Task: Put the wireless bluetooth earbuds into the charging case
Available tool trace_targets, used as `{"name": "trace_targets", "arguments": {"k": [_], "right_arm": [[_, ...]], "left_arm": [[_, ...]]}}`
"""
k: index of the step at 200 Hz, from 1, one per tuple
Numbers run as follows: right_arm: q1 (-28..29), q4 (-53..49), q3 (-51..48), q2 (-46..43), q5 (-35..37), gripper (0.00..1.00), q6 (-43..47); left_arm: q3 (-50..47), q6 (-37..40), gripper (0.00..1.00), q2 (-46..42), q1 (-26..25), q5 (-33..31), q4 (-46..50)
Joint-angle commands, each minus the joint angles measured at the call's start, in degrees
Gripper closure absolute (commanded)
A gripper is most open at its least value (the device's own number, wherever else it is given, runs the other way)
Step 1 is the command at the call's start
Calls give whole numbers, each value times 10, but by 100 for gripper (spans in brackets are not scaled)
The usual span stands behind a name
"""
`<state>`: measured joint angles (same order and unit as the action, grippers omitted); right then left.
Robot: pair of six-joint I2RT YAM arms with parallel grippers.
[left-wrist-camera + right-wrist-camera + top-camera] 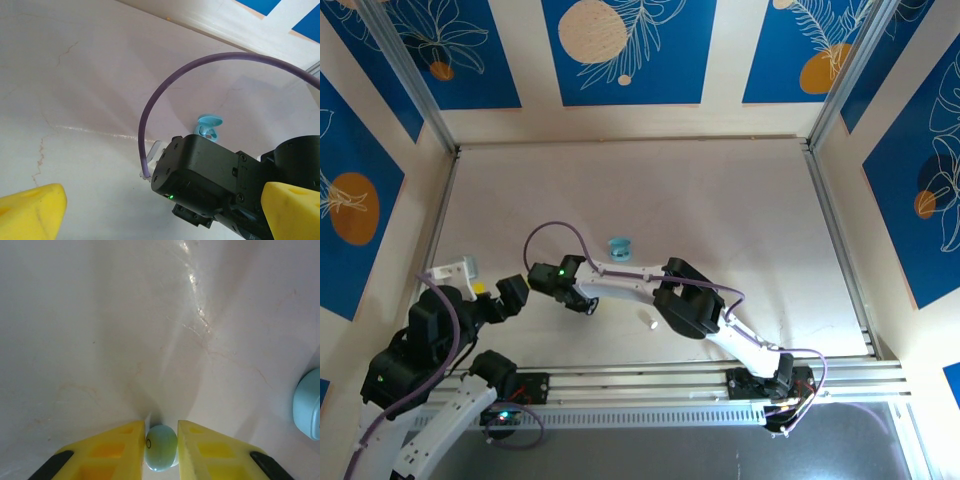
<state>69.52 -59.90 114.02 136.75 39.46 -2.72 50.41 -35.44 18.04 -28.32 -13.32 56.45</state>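
A light blue earbud (161,447) sits between the yellow fingers of my right gripper (161,440), which touch it on both sides just above the table. In the top view the right gripper (586,304) points down at the table's middle left. The light blue charging case (619,246) stands just beyond it; in the left wrist view the case (209,126) has its lid up. A white earbud (651,320) lies loose by the right arm's elbow. My left gripper (475,282) hangs open at the left, its yellow fingers (31,210) wide apart with nothing between them.
The right arm's black wrist (210,175) and purple cable (150,110) lie in front of the left gripper. Wooden walls (620,120) with blue panels close the table in. A metal rail (700,380) runs along the near edge.
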Motion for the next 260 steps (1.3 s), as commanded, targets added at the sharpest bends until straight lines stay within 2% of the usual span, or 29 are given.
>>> {"name": "trace_targets", "arguments": {"k": [1, 97, 151, 211, 260], "right_arm": [[-1, -19, 15, 12, 4, 77, -15], [-3, -38, 16, 10, -6, 75, -43], [-8, -42, 14, -1, -16, 82, -62], [-34, -19, -33, -83, -62, 85, -121], [-67, 30, -132, -204, -113, 85, -179]], "left_arm": [[4, 14, 0, 5, -2, 9, -10], [3, 15, 0, 11, -2, 15, -16], [5, 16, 0, 15, -2, 15, -20], [10, 19, 0, 16, -2, 20, -30], [1, 17, 0, 20, -3, 53, -66]]}}
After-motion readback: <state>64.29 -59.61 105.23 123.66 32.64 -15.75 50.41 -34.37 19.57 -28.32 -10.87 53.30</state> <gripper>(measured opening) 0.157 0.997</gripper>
